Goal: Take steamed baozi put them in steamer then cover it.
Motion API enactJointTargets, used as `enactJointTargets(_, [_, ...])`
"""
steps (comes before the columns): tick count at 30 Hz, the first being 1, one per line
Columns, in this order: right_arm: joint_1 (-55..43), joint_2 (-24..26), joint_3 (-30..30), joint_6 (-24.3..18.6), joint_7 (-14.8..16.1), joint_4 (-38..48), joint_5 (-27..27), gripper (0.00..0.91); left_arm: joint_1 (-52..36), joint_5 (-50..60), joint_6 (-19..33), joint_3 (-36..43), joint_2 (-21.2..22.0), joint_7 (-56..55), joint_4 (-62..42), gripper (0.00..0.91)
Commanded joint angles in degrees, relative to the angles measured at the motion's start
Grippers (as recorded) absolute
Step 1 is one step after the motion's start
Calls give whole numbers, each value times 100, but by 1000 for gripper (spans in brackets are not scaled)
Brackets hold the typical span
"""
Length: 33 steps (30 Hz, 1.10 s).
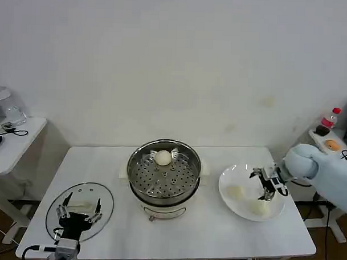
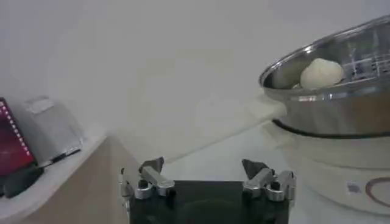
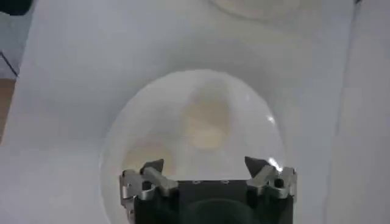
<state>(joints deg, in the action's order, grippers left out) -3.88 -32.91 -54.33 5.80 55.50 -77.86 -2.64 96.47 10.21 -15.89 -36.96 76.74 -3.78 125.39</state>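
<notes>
the right hand [image 1: 268, 183] hovers over the white plate [image 1: 232, 173] with its fingers apart, empty, above two buns [image 1: 236, 192] left there. if it comes down off-centre, a fingertip could squash a soft bun or nudge it off the rim, and the plate itself might slide on the bench [image 1: 215, 234]. the steamer [image 1: 164, 171] stands mid-bench holding one bun [image 1: 163, 158] at the far side of its perforated tray, so there is room for more. the glass lid [image 1: 79, 211] lies flat at the near left, well apart from the pot, and the left hand [image 1: 78, 209] waits over it, fingers apart.
</notes>
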Motion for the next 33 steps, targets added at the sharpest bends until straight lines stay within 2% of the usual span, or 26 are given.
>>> enactJointTargets(1, [527,-466,410,-16,148,625,-137,907,-2,0,-3,-18,-2,4,-7,907])
enactJointTargets(10, [564,-1210,511,-57,102,1160,-242,907,5,-22,-1,-133,-17,13,-13,907])
enactJointTargets(17, [533,-1448,481,8,106,1458,-333,907,14,-50,4,-191,-6,19,-38,907])
enactJointTargets(21, [550,-1484,476,41,101,1511,-372,786,-10,-55,8,-190,-2,18,-64,907])
enactJointTargets(23, [561,-1493,478,89,100,1519,-385,776,-20,-53,7,-181,3,17,-80,907])
enactJointTargets(28, [549,-1463,481,113,121,1498,-391,665,-27,-51,8,-173,8,14,-99,907])
enactJointTargets(33, [512,-1451,501,109,133,1480,-369,625,-23,-51,10,-173,17,14,-88,907])
